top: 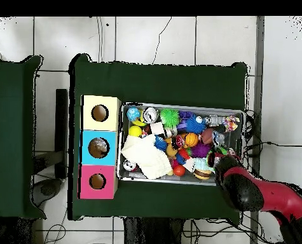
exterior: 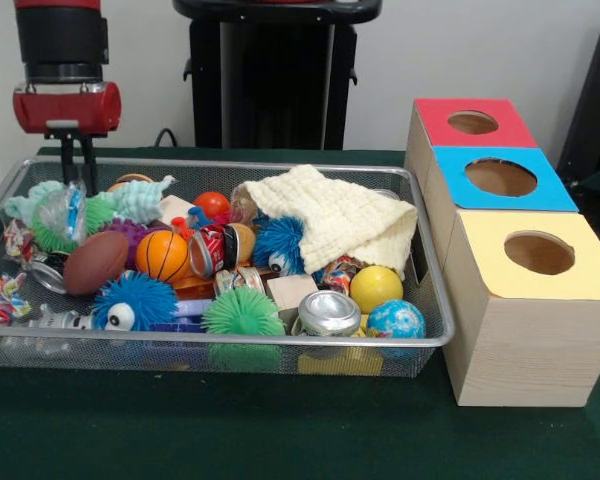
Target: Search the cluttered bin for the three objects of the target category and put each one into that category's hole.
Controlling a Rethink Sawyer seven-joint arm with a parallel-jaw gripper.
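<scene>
- Front view: the gripper [exterior: 77, 160] hangs over the far left corner of the wire mesh bin [exterior: 432, 342]; its dark fingers reach down in front of the far rim. Whether they are parted or hold anything cannot be told.
- Clutter fills the bin: a brown toy football [exterior: 96, 262], a mini basketball [exterior: 162, 255], a yellow ball [exterior: 376, 288], a globe ball [exterior: 396, 320], a green spiky ball [exterior: 243, 312], a silver can [exterior: 329, 313] and a cream cloth [exterior: 335, 221].
- Just right of the bin stand three wooden boxes with round holes: red-topped [exterior: 474, 123], blue-topped [exterior: 501, 178], yellow-topped [exterior: 537, 255].
</scene>
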